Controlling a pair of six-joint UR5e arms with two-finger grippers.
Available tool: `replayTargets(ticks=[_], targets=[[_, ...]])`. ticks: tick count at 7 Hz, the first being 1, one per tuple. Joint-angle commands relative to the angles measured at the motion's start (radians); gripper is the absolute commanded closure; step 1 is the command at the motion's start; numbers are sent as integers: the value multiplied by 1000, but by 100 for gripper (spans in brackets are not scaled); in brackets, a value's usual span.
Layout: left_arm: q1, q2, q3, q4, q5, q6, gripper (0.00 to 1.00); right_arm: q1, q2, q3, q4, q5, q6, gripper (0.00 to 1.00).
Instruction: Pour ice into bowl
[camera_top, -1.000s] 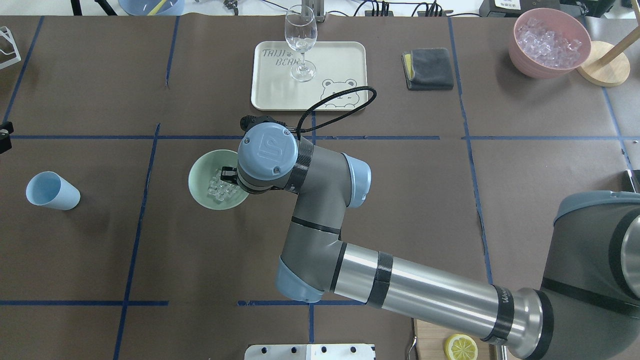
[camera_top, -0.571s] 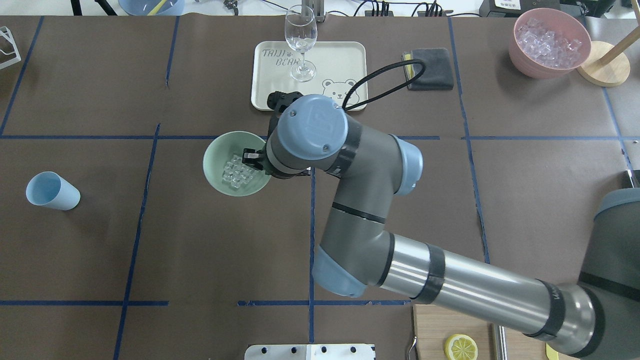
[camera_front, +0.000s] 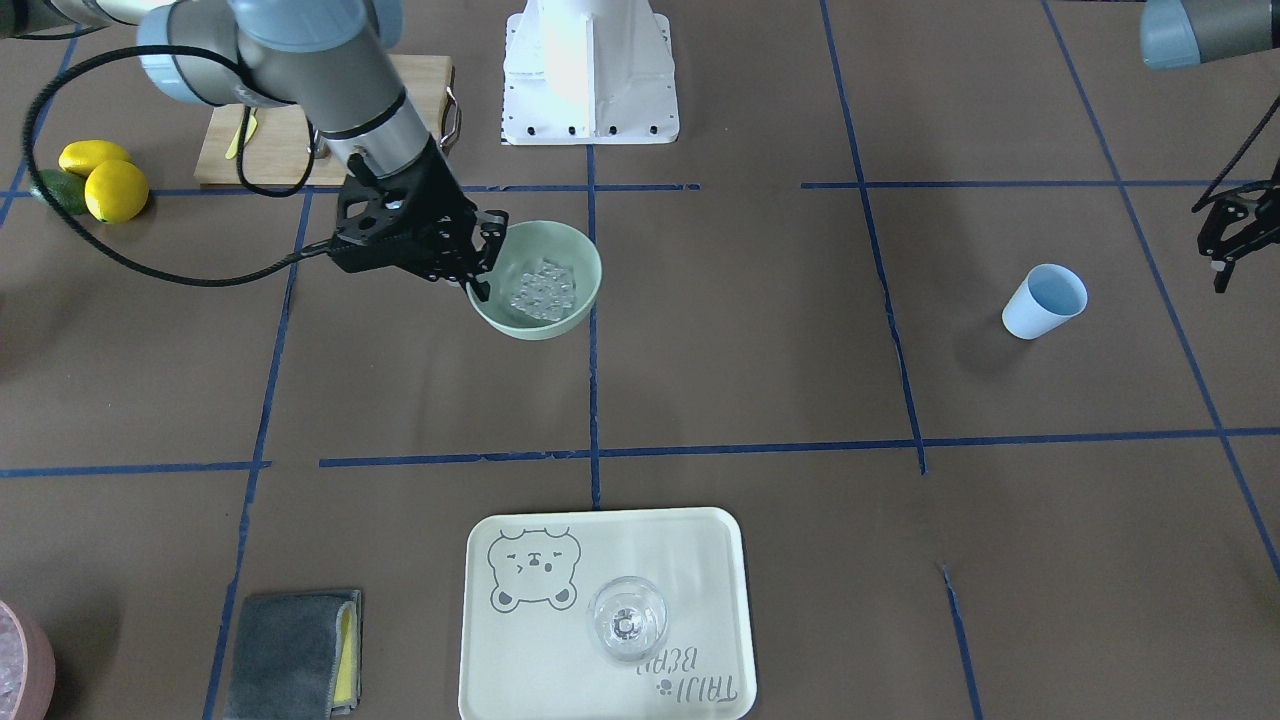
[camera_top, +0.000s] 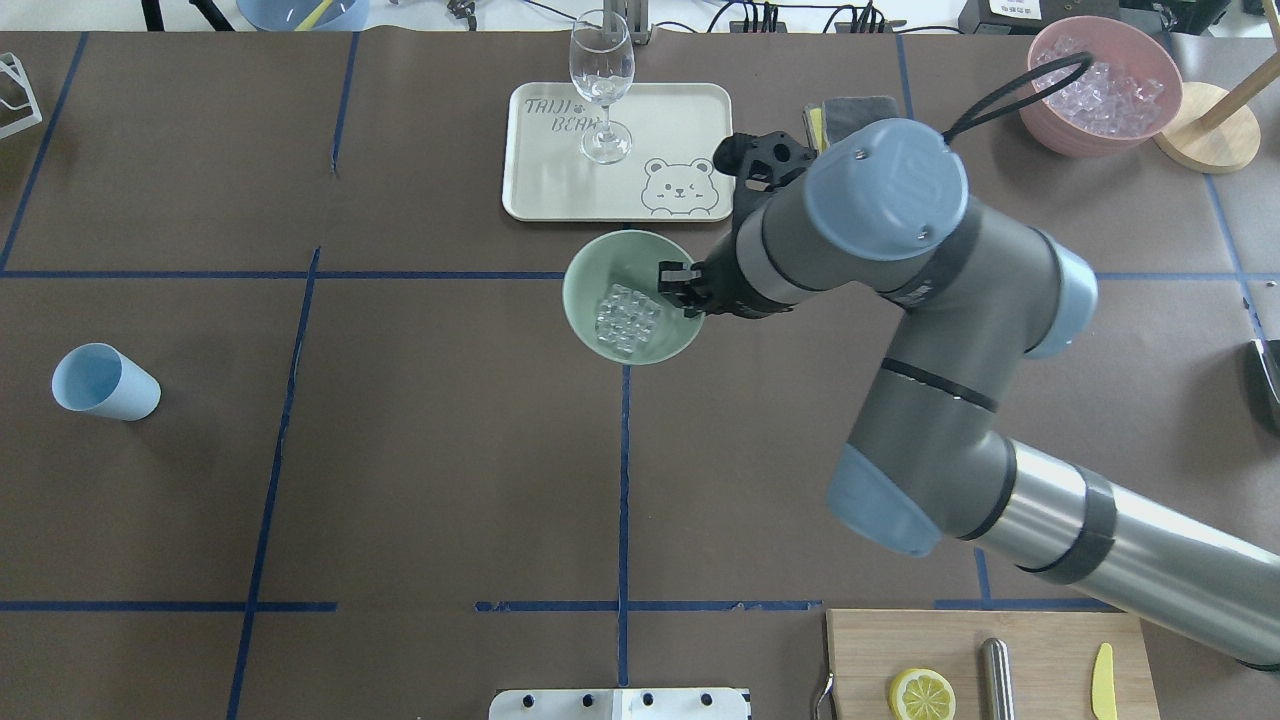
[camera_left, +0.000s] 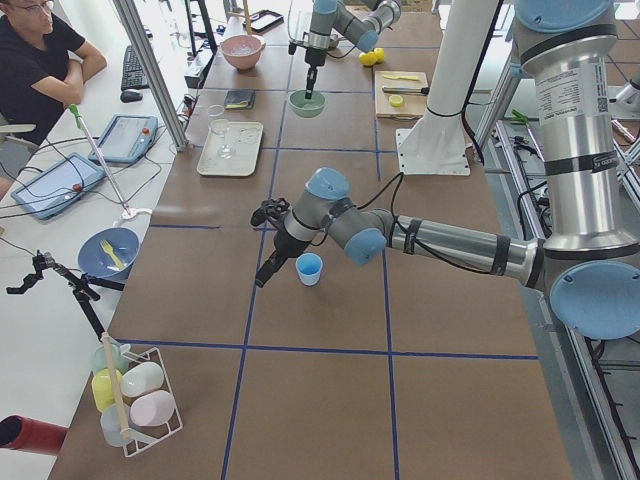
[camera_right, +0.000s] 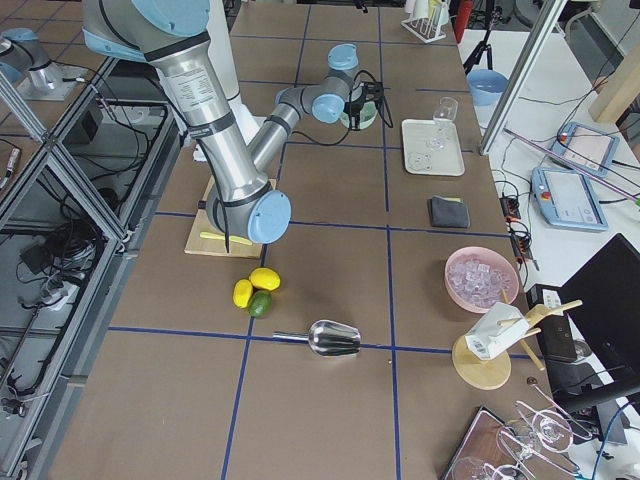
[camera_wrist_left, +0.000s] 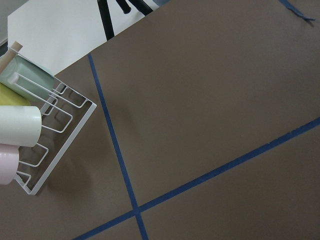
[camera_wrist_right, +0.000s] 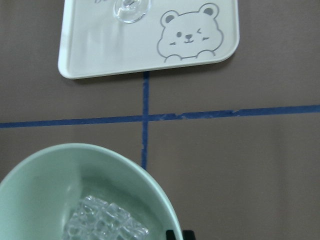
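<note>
The pale mint-green bowl (camera_top: 600, 262) sits near the table's middle, just in front of the cream tray, with small clear ice cubes (camera_top: 627, 320) in its bottom. My right gripper (camera_top: 685, 290) is shut on the bowl's right rim. It also shows in the front-facing view (camera_front: 480, 275), with the bowl (camera_front: 575, 250) and the ice (camera_front: 540, 290). The right wrist view shows the bowl (camera_wrist_right: 50, 165) and ice (camera_wrist_right: 102, 220) close below. The light blue cup (camera_top: 100, 382) stands empty far left. My left gripper (camera_front: 1222, 270) hangs open beside the cup (camera_front: 1045, 300), apart from it.
A cream bear tray (camera_top: 540, 190) holds a wine glass (camera_top: 602, 80). A grey cloth (camera_top: 850, 105) and a pink bowl of ice (camera_top: 1100, 85) stand at the back right. A cutting board (camera_top: 950, 670) with a lemon half lies at the front right. A wire cup rack (camera_wrist_left: 35, 130) stands far left.
My right gripper has carried the green bowl with its ice to the right and a little toward the tray. The blue cup has not moved.
</note>
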Motion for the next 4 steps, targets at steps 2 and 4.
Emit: replayTargets(ticks=[2,4], targets=[[-183,-97,11,278,-165,203,0,144,-393,82,168,74,-207,100],[-197,-102,24,280,-167,219,0,246,-558,-39,361,166,-328,100]])
